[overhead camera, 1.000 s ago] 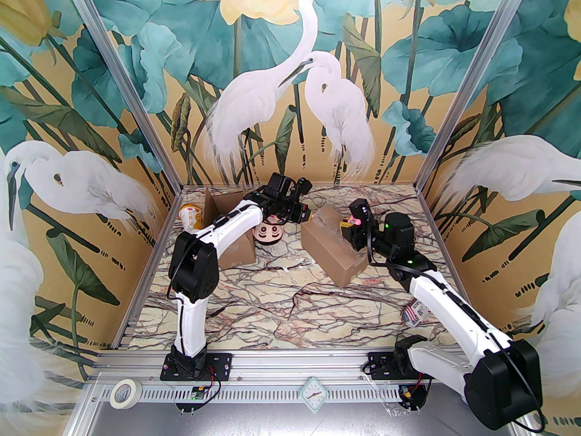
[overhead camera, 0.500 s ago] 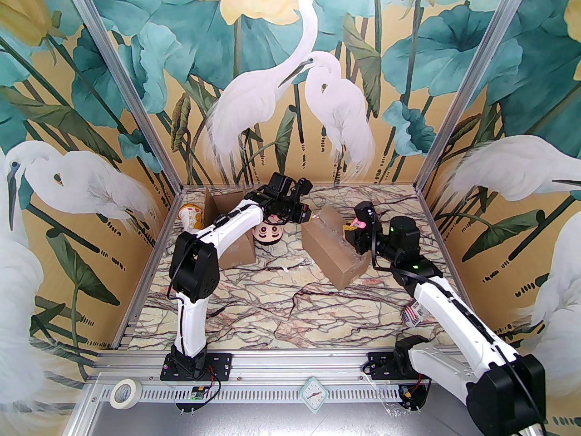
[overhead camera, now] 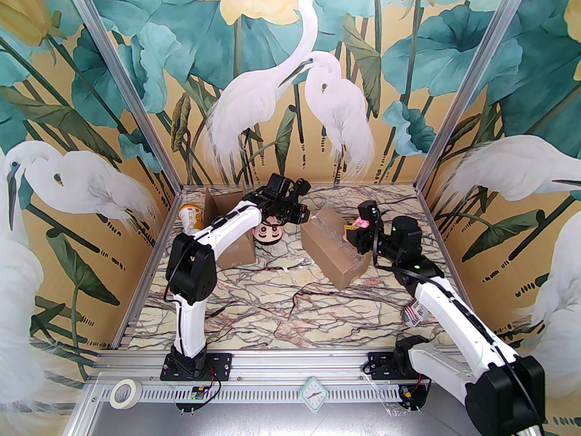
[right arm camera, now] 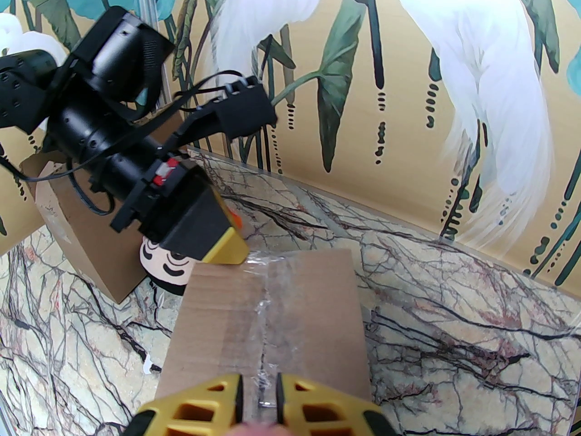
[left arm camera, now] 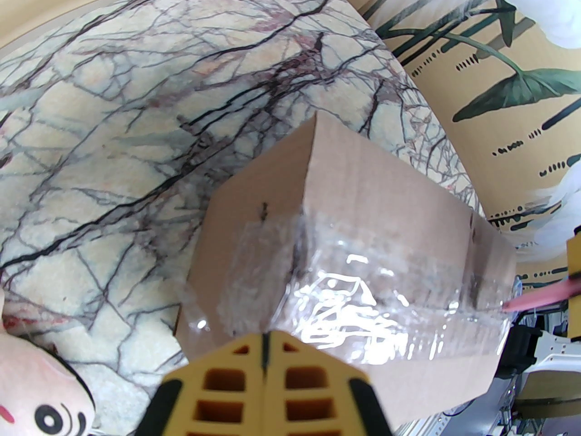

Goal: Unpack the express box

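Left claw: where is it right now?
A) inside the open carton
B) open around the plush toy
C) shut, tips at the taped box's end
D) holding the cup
C: the left claw has its fingers together at the end of the taped box, with the plush toy off to the side.

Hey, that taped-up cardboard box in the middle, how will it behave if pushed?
The taped box lies long and flat, so it would probably slide or swivel on the smooth table rather than tip. Its cardboard looks stiff and uncrushed; the glossy tape may be slippery to grip.
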You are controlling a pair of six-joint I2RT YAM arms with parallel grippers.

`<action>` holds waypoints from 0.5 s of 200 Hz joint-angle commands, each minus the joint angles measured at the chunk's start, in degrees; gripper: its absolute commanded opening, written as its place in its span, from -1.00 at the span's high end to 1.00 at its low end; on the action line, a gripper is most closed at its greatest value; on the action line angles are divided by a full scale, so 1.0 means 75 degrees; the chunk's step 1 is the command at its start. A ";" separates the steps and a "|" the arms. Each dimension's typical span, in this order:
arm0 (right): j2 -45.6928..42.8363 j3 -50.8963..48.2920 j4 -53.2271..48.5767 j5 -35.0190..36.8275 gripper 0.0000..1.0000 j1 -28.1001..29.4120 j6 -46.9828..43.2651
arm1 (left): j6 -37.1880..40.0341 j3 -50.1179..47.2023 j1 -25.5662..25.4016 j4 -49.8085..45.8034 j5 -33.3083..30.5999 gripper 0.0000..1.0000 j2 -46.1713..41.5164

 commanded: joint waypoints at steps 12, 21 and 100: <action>0.0288 0.0255 0.0244 -0.0138 1.00 -0.0064 0.0731 | -0.0158 -0.0359 0.0321 -0.0851 -0.1295 1.00 0.0332; 0.0284 0.0239 0.0460 -0.0118 1.00 -0.0049 0.0858 | -0.0116 -0.0269 0.0288 -0.0873 -0.1265 1.00 0.0369; 0.0022 0.0131 0.1350 0.0827 1.00 0.0019 0.1164 | 0.0136 0.0129 0.0165 -0.1156 -0.1242 1.00 0.0708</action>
